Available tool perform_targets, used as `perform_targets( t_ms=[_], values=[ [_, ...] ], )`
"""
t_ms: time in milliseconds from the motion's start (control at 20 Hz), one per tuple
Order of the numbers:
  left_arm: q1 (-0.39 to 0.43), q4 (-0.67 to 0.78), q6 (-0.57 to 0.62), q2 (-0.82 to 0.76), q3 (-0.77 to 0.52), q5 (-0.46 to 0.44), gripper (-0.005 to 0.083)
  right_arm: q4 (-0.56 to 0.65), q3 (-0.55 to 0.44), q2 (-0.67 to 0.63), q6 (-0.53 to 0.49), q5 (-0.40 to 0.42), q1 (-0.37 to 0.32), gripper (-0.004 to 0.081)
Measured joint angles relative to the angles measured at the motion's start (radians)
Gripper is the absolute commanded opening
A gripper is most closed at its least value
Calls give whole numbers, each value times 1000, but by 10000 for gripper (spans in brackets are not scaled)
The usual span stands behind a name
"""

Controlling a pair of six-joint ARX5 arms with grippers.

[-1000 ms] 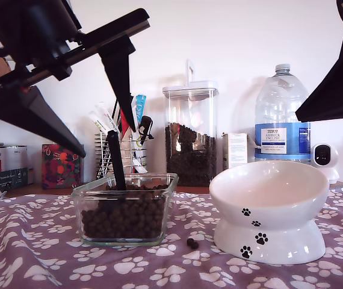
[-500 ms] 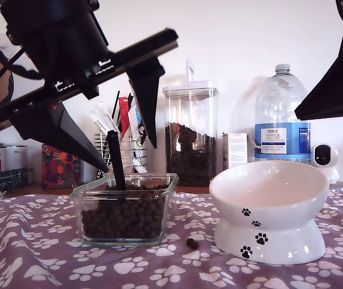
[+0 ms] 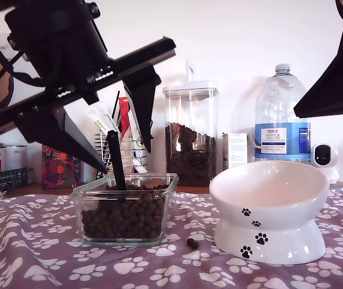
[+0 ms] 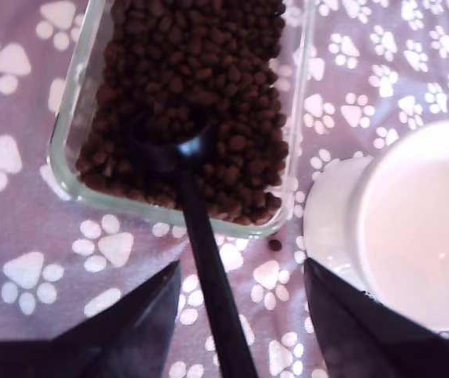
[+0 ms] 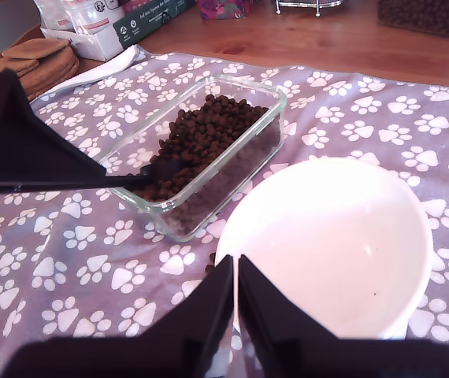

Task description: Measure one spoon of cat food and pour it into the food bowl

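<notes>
Kibble fills your glass dish with the spoon standing in it; beside it sits the bare white bowl. Above the dish, my first gripper gapes apart; my second gripper is pressed together.

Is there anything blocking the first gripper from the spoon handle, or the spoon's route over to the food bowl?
Nothing visible does. My first gripper is open with the spoon handle between its fingers. Between the glass dish and the food bowl lie only a few loose pellets on the cloth.
</notes>
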Motion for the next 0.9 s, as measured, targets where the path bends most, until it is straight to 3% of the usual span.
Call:
perform_targets(
  t_ms=[400, 700, 900],
  values=[
    [-15, -42, -27, 1, 0, -6, 441, 2, 0, 0, 0, 0, 0, 5],
    [-15, -42, -28, 1, 0, -4, 265, 2, 0, 0, 3, 0, 0, 5],
    [-15, -42, -28, 1, 0, -4, 247, 2, 0, 0, 4, 0, 0, 5]
  ],
)
